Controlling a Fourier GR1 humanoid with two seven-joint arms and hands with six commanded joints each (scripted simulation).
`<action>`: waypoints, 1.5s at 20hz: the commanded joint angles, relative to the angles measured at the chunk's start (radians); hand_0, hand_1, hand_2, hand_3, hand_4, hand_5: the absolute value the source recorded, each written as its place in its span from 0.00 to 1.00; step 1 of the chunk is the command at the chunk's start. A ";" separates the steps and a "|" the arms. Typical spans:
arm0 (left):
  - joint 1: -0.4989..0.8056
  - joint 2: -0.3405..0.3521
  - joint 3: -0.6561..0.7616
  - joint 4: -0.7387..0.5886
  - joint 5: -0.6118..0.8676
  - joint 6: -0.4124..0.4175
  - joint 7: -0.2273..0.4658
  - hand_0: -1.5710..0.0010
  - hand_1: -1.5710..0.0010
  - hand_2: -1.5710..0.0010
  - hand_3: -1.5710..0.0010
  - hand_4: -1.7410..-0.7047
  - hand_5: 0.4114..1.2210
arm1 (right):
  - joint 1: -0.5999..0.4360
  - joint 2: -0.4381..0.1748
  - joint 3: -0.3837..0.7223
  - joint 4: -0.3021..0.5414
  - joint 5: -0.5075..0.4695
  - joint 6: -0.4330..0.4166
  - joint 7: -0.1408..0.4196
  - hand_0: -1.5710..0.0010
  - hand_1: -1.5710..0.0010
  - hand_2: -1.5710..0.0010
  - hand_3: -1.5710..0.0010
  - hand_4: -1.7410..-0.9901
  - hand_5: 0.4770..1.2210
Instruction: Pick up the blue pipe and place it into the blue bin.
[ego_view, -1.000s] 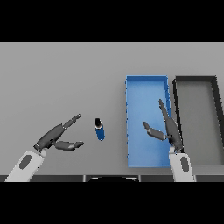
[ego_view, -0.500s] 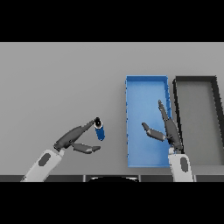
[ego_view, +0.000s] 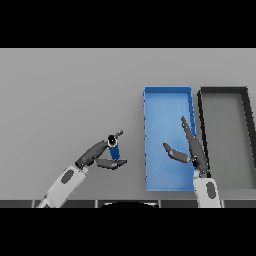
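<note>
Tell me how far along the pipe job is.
Done: the left hand has reached the blue pipe, fingers and thumb around it. In hand: securing the grasp; the pipe looks on the table. Left: lift and place it in the blue bin, where the right hand hovers open.

left hand (ego_view: 97, 154): moved right, fingers and thumb now around blue pipe (ego_view: 114, 150) | pipe: barely shifted

1. My left hand (ego_view: 100, 155) is at the blue pipe (ego_view: 114, 149), fingers on its top end and thumb under it, still open around it over the grey table (ego_view: 65, 100).
2. The blue bin (ego_view: 167, 97) lies to the right, apart from the pipe.
3. My right hand (ego_view: 192, 150) hovers open over the bin.
4. A dark bin (ego_view: 223, 91) sits just beside it.
</note>
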 joint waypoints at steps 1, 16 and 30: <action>-0.004 -0.016 -0.005 0.011 -0.001 -0.001 -0.017 1.00 1.00 0.98 1.00 0.62 0.13 | -0.001 -0.015 -0.010 -0.007 -0.004 0.003 0.006 1.00 1.00 1.00 1.00 0.73 0.10; 0.005 -0.115 -0.017 0.009 0.068 -0.002 -0.065 0.12 0.10 0.08 0.10 0.19 0.93 | -0.004 -0.013 -0.007 -0.007 0.007 -0.005 0.016 1.00 1.00 1.00 1.00 0.75 0.11; -0.068 -0.193 0.002 -0.153 0.035 0.003 -0.031 0.01 0.00 0.00 0.00 0.26 1.00 | -0.017 -0.025 -0.010 0.015 0.034 -0.015 0.017 1.00 1.00 1.00 1.00 0.82 0.12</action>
